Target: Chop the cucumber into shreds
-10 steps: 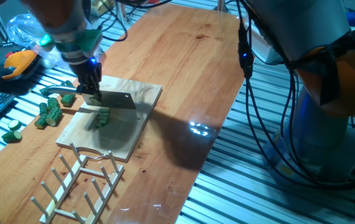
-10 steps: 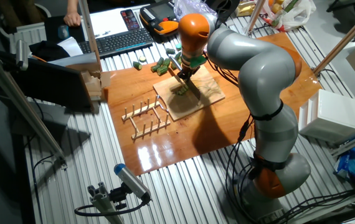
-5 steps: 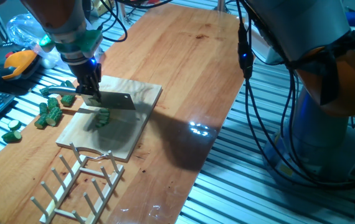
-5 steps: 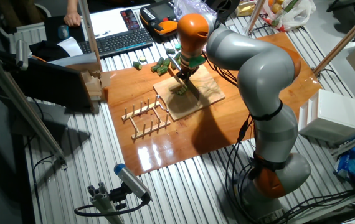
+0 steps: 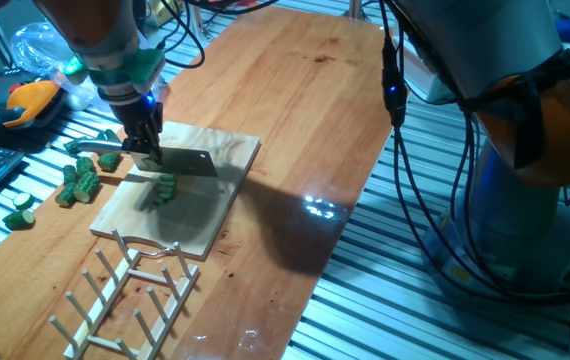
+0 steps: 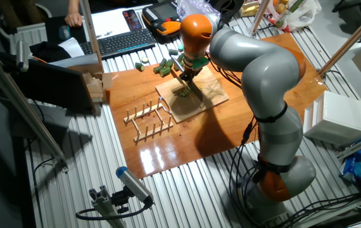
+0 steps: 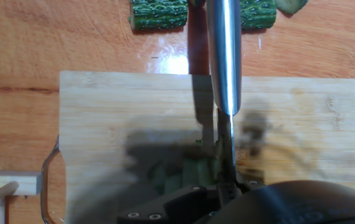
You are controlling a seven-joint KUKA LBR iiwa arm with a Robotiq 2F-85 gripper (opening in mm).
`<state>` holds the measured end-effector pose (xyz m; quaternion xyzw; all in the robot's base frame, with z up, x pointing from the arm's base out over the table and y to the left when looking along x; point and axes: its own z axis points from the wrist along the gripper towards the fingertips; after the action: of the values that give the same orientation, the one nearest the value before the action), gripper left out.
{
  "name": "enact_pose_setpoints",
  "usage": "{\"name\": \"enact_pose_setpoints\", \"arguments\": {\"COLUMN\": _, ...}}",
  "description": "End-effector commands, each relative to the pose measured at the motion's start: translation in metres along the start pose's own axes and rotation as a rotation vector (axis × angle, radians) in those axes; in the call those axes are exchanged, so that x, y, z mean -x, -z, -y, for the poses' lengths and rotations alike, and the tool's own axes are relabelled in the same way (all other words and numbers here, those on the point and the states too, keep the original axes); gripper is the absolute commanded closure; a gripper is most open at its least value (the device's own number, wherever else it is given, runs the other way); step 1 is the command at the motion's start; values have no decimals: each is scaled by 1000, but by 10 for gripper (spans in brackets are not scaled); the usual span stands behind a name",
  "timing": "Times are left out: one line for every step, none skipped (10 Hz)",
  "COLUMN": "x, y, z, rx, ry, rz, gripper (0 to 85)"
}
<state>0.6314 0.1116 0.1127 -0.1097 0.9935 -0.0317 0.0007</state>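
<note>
Clamped on a knife, the gripper holds the blade level just above the cucumber, which sits mid-board, directly beneath the edge, slightly toward the rack.

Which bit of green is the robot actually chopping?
Find the pale wooden board on the table. The cucumber being chopped is the small green clump on it, right under the knife. The other green chunks lie off the board, on the table.
</note>
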Motion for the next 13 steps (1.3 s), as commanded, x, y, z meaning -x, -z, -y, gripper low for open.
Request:
{"name": "enact_pose_setpoints", "arguments": {"x": 0, "y": -1, "z": 0, "rx": 0, "ry": 0, "rz": 0, "gripper": 850}}
{"name": "enact_pose_setpoints", "arguments": {"x": 0, "y": -3, "z": 0, "rx": 1, "ry": 0, "rz": 2, "gripper": 850}}
{"name": "enact_pose_setpoints", "arguments": {"x": 0, "y": -4, "z": 0, "rx": -2, "ry": 5, "rz": 3, "gripper": 850}}
{"name": "enact_pose_setpoints", "arguments": {"x": 1, "y": -6, "z": 0, "rx": 1, "ry": 5, "rz": 3, "gripper": 850}}
{"name": "enact_pose_setpoints", "arguments": {"x": 1, "y": -6, "z": 0, "rx": 1, "ry": 5, "rz": 3, "gripper": 850}}
{"name": "enact_pose_setpoints", "arguments": {"x": 1, "y": -7, "z": 0, "rx": 2, "ry": 5, "rz": 4, "gripper": 850}}
{"name": "enact_pose_setpoints", "arguments": {"x": 1, "y": -9, "z": 0, "rx": 7, "ry": 5, "rz": 5, "gripper": 850}}
{"name": "enact_pose_setpoints", "arguments": {"x": 0, "y": -11, "z": 0, "rx": 9, "ry": 5, "rz": 8, "gripper": 850}}
{"name": "enact_pose_setpoints", "arguments": {"x": -1, "y": -15, "z": 0, "rx": 17, "ry": 1, "rz": 21, "gripper": 850}}
{"name": "enact_pose_setpoints", "arguments": {"x": -1, "y": -18, "z": 2, "rx": 25, "ry": 3, "rz": 34, "gripper": 850}}
{"name": "enact_pose_setpoints", "arguments": {"x": -1, "y": -21, "z": 2, "rx": 30, "ry": 2, "rz": 40, "gripper": 850}}
{"name": "enact_pose_setpoints", "arguments": {"x": 0, "y": -23, "z": 2, "rx": 33, "ry": 2, "rz": 50, "gripper": 850}}
{"name": "enact_pose_setpoints", "arguments": {"x": 0, "y": -24, "z": 2, "rx": 34, "ry": 2, "rz": 58, "gripper": 850}}
